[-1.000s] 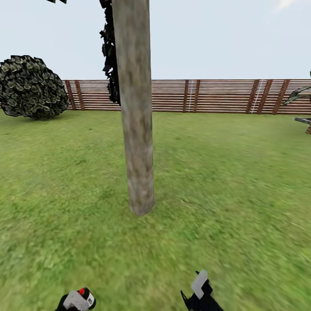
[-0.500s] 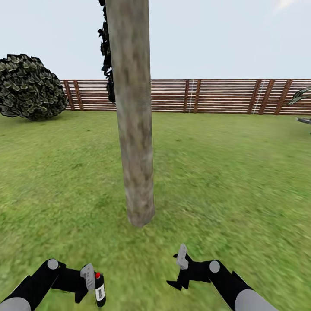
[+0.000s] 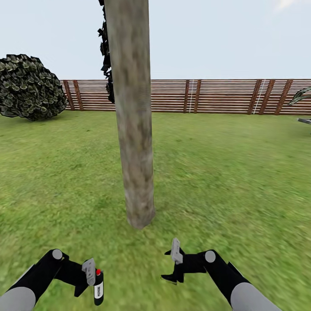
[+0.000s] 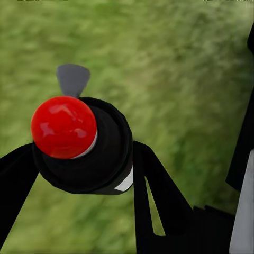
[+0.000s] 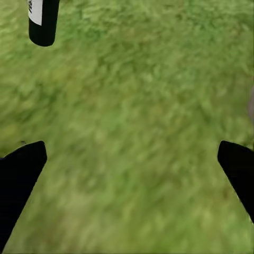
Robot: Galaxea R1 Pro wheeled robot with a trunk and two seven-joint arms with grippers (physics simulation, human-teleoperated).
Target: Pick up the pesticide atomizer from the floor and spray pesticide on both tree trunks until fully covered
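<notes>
A thick grey-beige tree trunk [image 3: 134, 129] rises from the lawn straight ahead, its base a short way beyond both arms. My left gripper [image 3: 95, 281] is shut on the pesticide atomizer [image 3: 99, 288], a small dark bottle with a red top and white label, held upright low at the left. The left wrist view looks down on the red top [image 4: 63, 127], with black fingers [image 4: 159, 196] on either side of the bottle. My right gripper [image 3: 172, 264] stands open over grass, right of the trunk's base. Between its spread fingertips [image 5: 21, 177] lies only grass; the atomizer's bottom [image 5: 42, 21] shows beyond.
A reddish-brown slat fence [image 3: 216, 96] closes off the lawn at the back. A round dark bush [image 3: 28, 86] stands at the far left. A narrow black tree [image 3: 108, 56] rises behind the trunk, and a palm frond [image 3: 300, 95] pokes in at the right edge.
Both arms have come up and forward from the picture's bottom edge, the left carrying the atomizer upright. The view has closed in slightly on the trunk.
</notes>
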